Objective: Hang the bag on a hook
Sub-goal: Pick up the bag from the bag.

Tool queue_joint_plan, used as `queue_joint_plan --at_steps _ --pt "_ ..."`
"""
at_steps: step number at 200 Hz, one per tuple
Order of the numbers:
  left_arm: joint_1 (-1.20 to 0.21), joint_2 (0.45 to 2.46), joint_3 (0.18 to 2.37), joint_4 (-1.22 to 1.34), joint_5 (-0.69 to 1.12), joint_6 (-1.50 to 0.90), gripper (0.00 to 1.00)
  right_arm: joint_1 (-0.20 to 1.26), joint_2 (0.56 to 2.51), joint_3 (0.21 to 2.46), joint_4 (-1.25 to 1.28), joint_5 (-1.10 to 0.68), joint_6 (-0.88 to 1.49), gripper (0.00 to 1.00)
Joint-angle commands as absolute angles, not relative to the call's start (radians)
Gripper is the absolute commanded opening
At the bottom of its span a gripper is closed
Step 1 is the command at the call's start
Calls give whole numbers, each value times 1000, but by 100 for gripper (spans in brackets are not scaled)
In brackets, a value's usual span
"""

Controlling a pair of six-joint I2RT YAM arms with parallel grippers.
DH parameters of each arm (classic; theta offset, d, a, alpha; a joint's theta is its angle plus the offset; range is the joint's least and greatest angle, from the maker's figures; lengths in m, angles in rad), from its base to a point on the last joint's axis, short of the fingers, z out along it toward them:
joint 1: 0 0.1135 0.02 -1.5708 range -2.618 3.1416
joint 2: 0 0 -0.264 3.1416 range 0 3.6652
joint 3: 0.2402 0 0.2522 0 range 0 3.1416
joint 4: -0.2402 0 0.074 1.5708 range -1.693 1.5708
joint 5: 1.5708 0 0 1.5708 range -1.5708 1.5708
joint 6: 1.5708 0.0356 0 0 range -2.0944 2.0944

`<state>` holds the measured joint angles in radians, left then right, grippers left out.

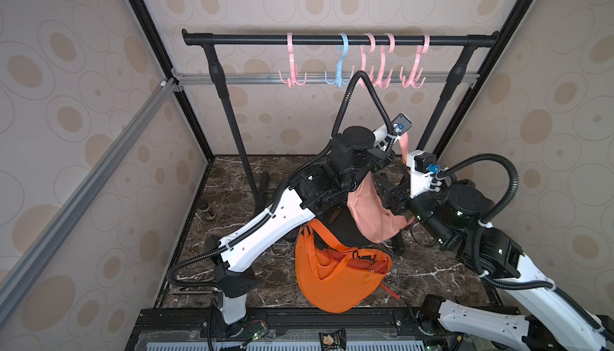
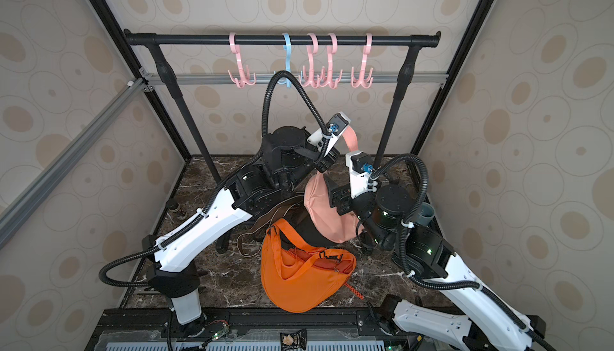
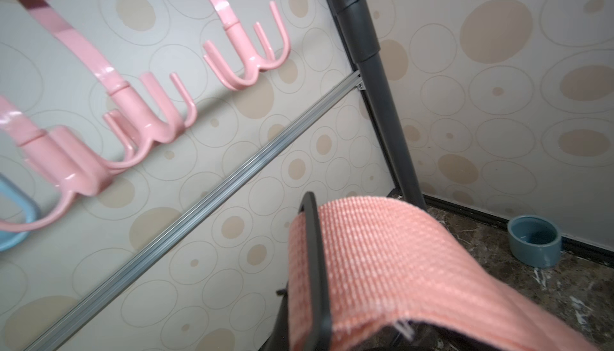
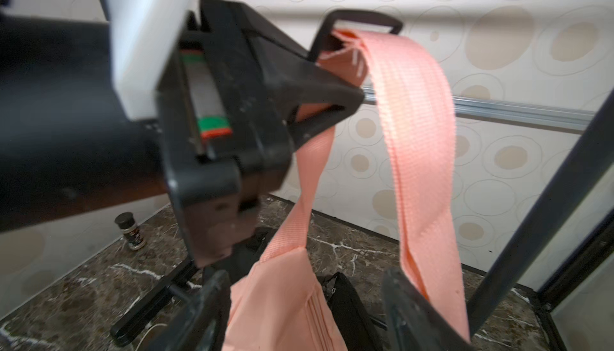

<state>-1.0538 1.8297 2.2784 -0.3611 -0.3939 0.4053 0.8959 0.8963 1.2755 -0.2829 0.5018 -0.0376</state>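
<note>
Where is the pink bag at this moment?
In both top views the pink bag hangs right of centre between the arms, its strap pinched by the left gripper, just behind the orange bag.

The pink bag (image 1: 368, 213) is plain salmon. Its strap (image 3: 382, 266) is the same salmon in a fine ribbed weave with paler flecks, and its buckle (image 4: 362, 17) is black. The orange bag (image 1: 332, 283) is bright orange, redder inside its opening. Four hooks (image 1: 292, 76) are glossy pink and one hook (image 1: 340, 66) is light blue, on a black rail (image 1: 252, 39). The bar (image 1: 265, 78) behind is silver. The walls (image 1: 299, 0) are beige with tan ovals ringed by thin grey lines. The table (image 1: 232, 193) is dark brown marble with white veins. The bowl (image 3: 535, 243) is blue-grey. The arms (image 1: 275, 219) are white with black joints. The left pincer (image 4: 345, 100) is black, with a green and orange strip on its body.
</note>
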Motion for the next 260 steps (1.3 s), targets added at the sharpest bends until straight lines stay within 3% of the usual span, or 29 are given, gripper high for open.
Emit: queue_joint_plan --at_steps 1,35,72,94,152,178,233,260 --pt "-1058 1777 2306 -326 -456 451 0 898 831 1241 -126 603 -133 72" --pt "-1059 1781 2306 -340 -455 449 0 899 808 1233 -159 522 -168 72" --pt "-1077 1812 2331 -330 -514 480 0 899 835 1270 -355 118 -65 75" --pt "-1085 1813 2320 -330 -528 492 0 899 783 1212 -339 12 -9 78" --pt "-1097 1770 2273 -293 -569 536 0 898 818 1179 -270 412 -61 79" --pt "-1098 1749 2252 -288 -576 541 0 896 829 1167 -172 543 -121 74" --pt "-1109 1751 2240 -286 -595 562 0 888 836 1198 -96 630 -258 68" --pt "-1111 1750 2235 -275 -615 578 0 889 783 1184 -220 460 -159 69"
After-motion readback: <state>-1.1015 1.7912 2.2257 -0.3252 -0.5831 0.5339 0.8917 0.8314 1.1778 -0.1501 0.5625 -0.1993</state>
